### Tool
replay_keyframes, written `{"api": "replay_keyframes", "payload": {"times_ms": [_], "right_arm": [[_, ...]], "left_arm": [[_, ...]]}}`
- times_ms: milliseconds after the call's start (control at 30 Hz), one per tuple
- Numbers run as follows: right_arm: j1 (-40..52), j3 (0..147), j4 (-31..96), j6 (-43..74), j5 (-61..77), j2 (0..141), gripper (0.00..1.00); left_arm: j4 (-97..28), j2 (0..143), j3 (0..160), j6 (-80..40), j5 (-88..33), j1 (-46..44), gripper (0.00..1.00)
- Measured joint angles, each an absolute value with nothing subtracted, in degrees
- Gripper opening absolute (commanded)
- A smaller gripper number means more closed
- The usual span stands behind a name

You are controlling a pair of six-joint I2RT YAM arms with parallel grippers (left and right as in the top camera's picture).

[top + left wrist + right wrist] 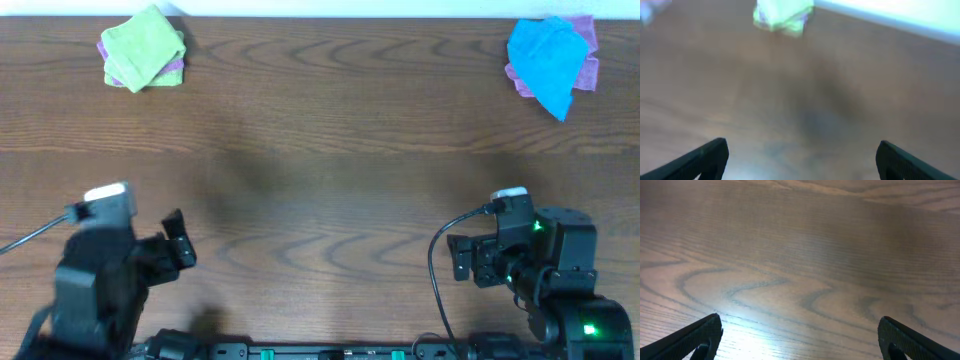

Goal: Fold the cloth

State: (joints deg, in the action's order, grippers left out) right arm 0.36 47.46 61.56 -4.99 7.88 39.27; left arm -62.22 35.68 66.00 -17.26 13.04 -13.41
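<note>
1. The cloth (148, 40) lies folded in the far left corner of the table (330, 150), on top of a purple cloth (175, 66); it appears to be stacked aside as finished.
2. Left gripper (802, 157) and right gripper (800, 335) have their jaws apart and hold nothing. Both sit at the near edge, well apart from it.

Overhead: straight down, high, whole table (320, 150).
Left wrist: high, forward, toward far folded stack (782, 15); also seen overhead.
Right wrist: low, close over table.

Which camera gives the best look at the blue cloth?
Overhead: the blue cloth lies whole at the far right, atop a pink cloth. Neither wrist view shows it; the left wrist faces the other far corner, and the right wrist sees only table.
</note>
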Motion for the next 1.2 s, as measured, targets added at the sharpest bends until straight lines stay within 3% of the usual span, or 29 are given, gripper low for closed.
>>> {"api": "replay_keyframes", "payload": {"times_ms": [167, 467, 1200], "right_arm": [[0.4, 47.37, 61.52, -4.97, 7.9, 39.24, 0.99], [0.4, 47.2, 61.6, -4.97, 7.88, 39.24, 0.99], [0.4, 47.18, 61.63, -4.97, 7.88, 39.27, 0.99]], "left_arm": [[-44.38, 23.11, 53.21, -13.91, 15.44, -8.99, 0.95], [-19.81, 10.44, 23.16, -4.03, 7.09, 0.3, 0.95], [-9.63, 0.73, 4.73, -1.63, 1.45, 0.38, 0.96]]}}
